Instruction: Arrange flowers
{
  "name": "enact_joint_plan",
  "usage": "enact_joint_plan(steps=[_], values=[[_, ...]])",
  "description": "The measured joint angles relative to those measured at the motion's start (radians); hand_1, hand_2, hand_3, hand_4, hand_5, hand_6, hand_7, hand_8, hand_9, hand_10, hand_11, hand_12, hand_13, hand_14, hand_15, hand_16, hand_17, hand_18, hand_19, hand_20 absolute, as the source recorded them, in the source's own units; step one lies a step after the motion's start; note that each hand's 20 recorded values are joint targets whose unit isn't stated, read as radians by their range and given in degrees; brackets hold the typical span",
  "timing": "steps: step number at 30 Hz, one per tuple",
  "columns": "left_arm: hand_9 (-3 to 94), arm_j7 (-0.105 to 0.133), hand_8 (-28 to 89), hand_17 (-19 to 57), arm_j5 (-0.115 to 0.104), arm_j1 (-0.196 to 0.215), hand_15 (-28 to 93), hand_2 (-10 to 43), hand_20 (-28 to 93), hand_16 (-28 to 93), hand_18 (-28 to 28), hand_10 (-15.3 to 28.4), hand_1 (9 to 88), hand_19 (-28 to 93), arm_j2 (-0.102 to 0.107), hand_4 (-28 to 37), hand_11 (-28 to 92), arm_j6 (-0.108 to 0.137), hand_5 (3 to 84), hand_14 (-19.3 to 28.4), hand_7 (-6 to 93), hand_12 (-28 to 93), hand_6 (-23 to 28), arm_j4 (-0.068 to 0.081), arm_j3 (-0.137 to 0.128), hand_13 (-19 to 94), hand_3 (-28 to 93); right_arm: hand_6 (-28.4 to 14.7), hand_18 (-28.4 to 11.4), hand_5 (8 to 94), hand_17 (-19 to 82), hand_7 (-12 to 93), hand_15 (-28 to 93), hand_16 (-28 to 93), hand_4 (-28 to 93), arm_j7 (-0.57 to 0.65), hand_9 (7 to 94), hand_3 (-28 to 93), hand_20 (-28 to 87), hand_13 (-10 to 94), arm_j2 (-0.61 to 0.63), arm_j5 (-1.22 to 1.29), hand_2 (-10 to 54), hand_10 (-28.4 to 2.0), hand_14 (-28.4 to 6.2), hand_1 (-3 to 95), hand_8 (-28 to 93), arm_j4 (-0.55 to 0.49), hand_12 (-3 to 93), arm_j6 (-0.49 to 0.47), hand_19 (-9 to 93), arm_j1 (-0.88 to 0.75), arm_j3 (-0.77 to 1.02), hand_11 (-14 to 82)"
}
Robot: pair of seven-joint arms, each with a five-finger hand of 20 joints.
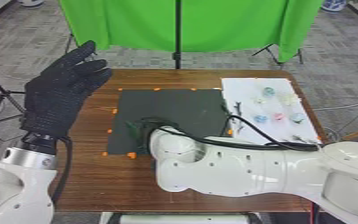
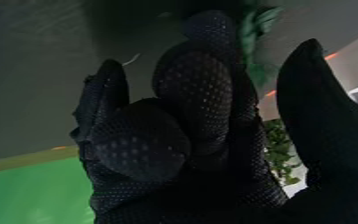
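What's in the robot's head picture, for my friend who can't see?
A robot's white right arm extends over a dark mat on a brown table, beside pale flowers on a white sheet. Its black-gloved left hand is at the left.

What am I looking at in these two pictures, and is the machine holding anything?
This is a robot with two white arms, each ending in a black-gloved hand. One picture looks down from its head; the other comes from a camera on the right wrist, so the right hand looms close.

In the head view, a dark mat and a white sheet lie on a brown table. Small blue flowers, a pink flower and leafy sprigs rest on the sheet.

The left hand is raised at the left, open and empty. The right is over the mat, beside some greenery; I cannot tell whether it holds it.
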Motion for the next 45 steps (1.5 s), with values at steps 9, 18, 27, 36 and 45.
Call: enact_joint_plan(steps=[9, 18, 27, 36, 45], values=[[34.1, 0.002, -11, -10.5, 0.000, -0.008, 51, 6.5, 17, -9, 24.2, 21.9, 24.3, 55, 0.004, -20.0, 30, 0.001, 37.1, 28.3, 16.4, 12, 9.7, 0.001, 0.011, 23, 79, -3.4, -24.0, 83.3, 41, 13, 74, 20, -24, -0.026, 88.7, 71, 18, 86, -0.019, 0.021, 2.0, -13.2, -9.3, 31.1, -12, -0.011, 25.0, 0.000, 93, -0.006, -0.002, 50.5], [34.1, 0.003, -11, -10.5, -0.001, -0.011, 51, 6.5, 17, -9, 24.2, 21.9, 24.4, 55, 0.007, -20.0, 30, 0.005, 37.2, 28.3, 16.4, 12, 9.7, 0.002, 0.014, 23, 79, -2.0, -23.7, 82.3, 41, 13, 74, 20, -23, -0.038, 88.2, 73, 17, 86, -0.030, 0.022, 1.4, -13.0, -9.1, 31.9, -12, -0.026, 25.0, 0.027, 93, -0.007, -0.023, 50.9], [34.2, -0.005, -11, -10.5, 0.000, 0.030, 51, 6.4, 17, -9, 24.2, 21.8, 24.3, 55, -0.007, -19.9, 30, 0.018, 37.2, 28.4, 16.3, 12, 9.7, -0.006, -0.021, 23, 80, -0.9, -24.0, 92.9, 44, 17, 74, 20, -23, -0.040, 91.5, 73, 20, 89, -0.017, 0.004, 0.2, -11.2, -8.8, 31.7, -12, -0.049, 24.3, 0.119, 93, -0.003, -0.022, 52.2], [34.2, 0.008, -11, -10.5, 0.000, 0.173, 51, 6.4, 17, -9, 24.2, 21.8, 24.3, 55, -0.029, -20.0, 30, 0.062, 37.2, 28.4, 16.3, 12, 9.7, -0.052, -0.113, 23, 79, -3.6, -23.5, 82.5, 43, 17, 68, 18, -22, -0.030, 87.4, 73, 5, 86, 0.062, -0.105, 0.0, -14.1, -9.4, 31.9, -11, -0.178, 21.9, 0.072, 93, -0.006, 0.005, 44.7], [34.2, 0.021, -11, -10.5, -0.001, 0.270, 51, 6.5, 17, -9, 24.3, 21.8, 24.2, 55, -0.056, -20.2, 30, 0.078, 37.2, 28.3, 16.3, 12, 9.7, -0.066, -0.167, 23, 79, -7.1, -21.5, 62.0, 51, 11, 57, 16, -21, 0.019, 80.2, 72, -28, 84, 0.234, -0.309, -1.0, -18.2, -11.3, 32.3, -11, -0.309, 16.2, 0.093, 92, -0.230, 0.334, 26.3]])
